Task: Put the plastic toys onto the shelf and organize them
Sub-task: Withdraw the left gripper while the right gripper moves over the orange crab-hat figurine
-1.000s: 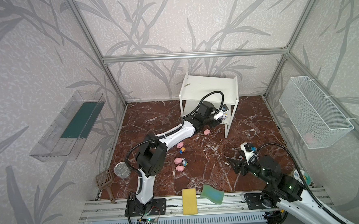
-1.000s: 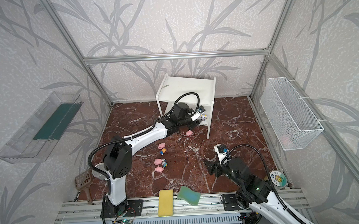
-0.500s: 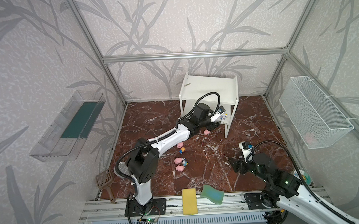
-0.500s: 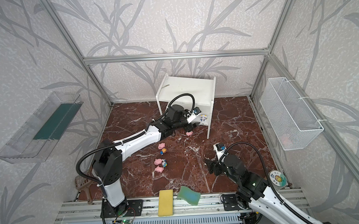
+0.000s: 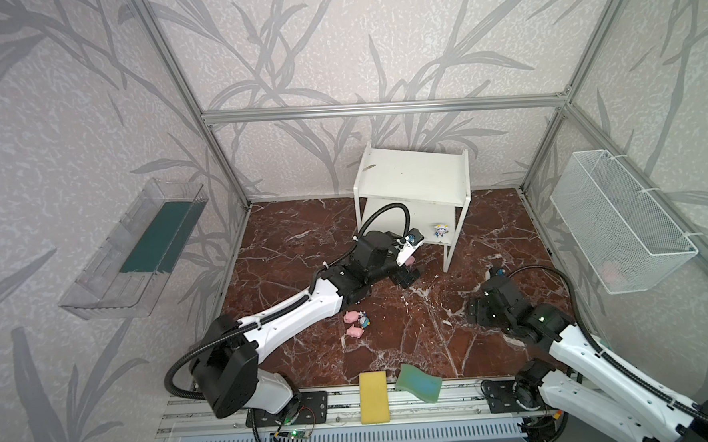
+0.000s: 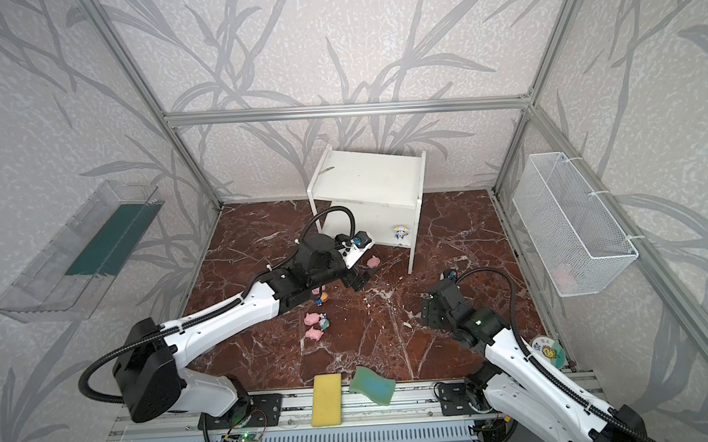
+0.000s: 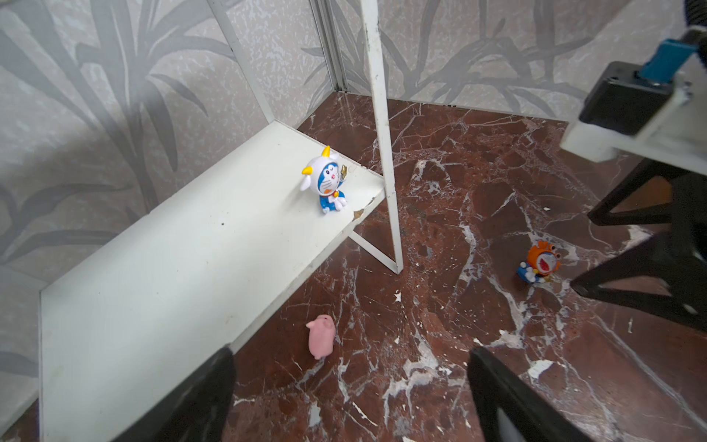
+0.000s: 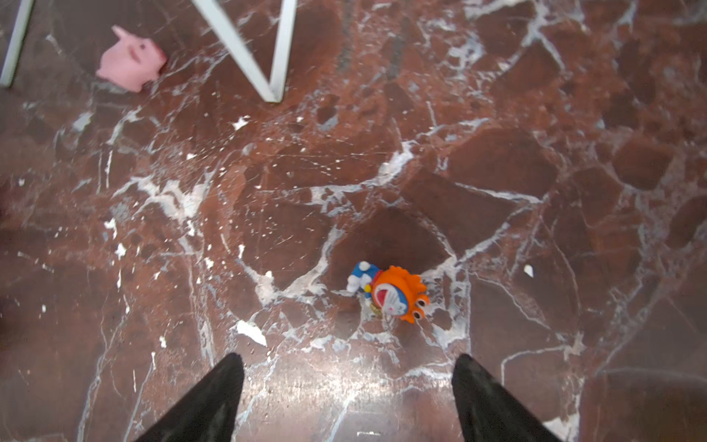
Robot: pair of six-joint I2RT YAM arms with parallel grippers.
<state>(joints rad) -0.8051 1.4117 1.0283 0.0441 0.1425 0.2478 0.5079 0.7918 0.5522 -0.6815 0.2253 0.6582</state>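
A yellow sponge [image 5: 374,397] and green sponge [image 5: 418,383] are parked just beside each other up front; a wire basket [image 5: 618,216] is hung on the wall.

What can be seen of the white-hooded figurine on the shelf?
The white-hooded figurine looks like glossy plastic: an oversized white head with yellow horns, blue face and body, white feet. It sits upright on the shelf's lower board, near one end and its chipped front edge. Only the board touches it.

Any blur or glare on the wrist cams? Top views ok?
Left wrist view: white figurine on the shelf sharp, near jaws blurred. Right wrist view: glare on the marble floor between the jaws; orange figurine sharp, pink pig softer. Both top views: evenly lit, sharp.
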